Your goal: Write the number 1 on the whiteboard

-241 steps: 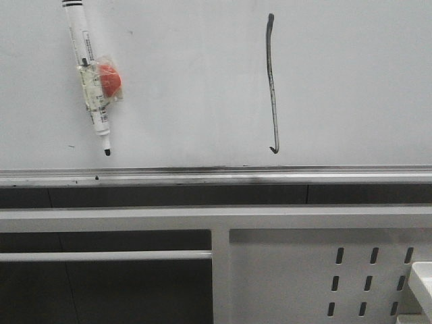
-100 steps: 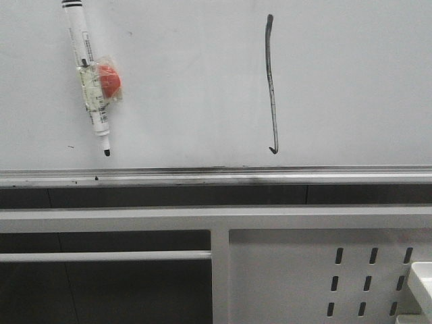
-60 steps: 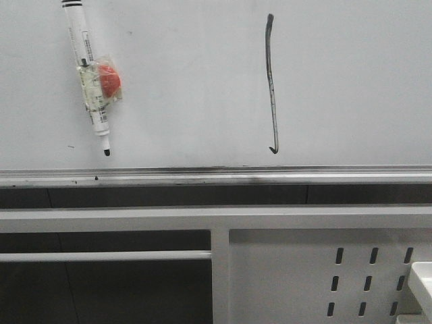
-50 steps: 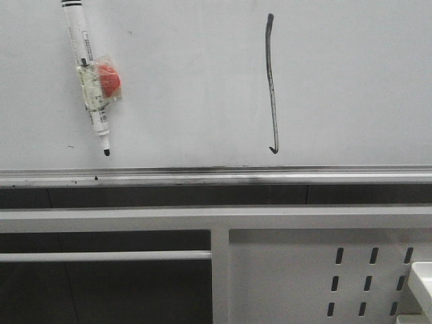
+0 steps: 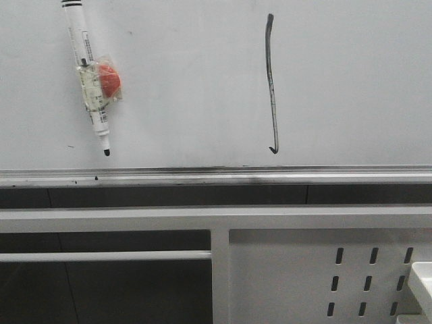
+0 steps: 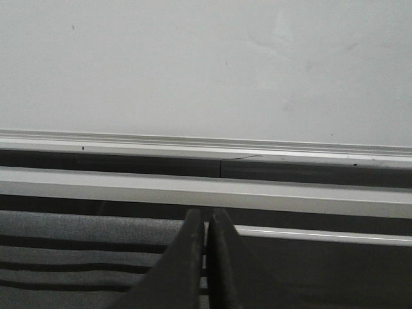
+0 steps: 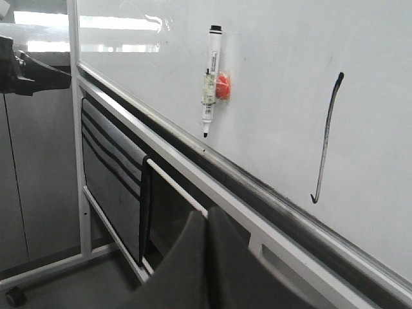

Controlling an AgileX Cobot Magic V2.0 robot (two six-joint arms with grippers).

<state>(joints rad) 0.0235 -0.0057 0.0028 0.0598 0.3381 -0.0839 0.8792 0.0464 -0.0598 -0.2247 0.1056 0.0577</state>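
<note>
The whiteboard [image 5: 189, 81] fills the upper part of the front view, with a silver rail [image 5: 216, 177] along its lower edge. On it stands the number 1 [image 5: 271, 81], a thin dark near-vertical stroke with a small hook at the bottom, also in the right wrist view [image 7: 326, 138]. A white marker [image 5: 89, 74] with a red magnet hangs on the board to the left of the stroke [image 7: 210, 80]. My left gripper [image 6: 207, 215] is shut and empty, low in front of the board's frame. My right gripper [image 7: 206, 214] is shut and empty, below the rail.
A white metal frame [image 5: 216, 219] with oval slots [image 5: 370, 280] stands under the board. A grey fabric panel [image 7: 112, 174] hangs in the frame's left half. A white object's corner [image 5: 422, 280] shows at the right edge. The left arm [image 7: 26, 71] shows far off in the right wrist view.
</note>
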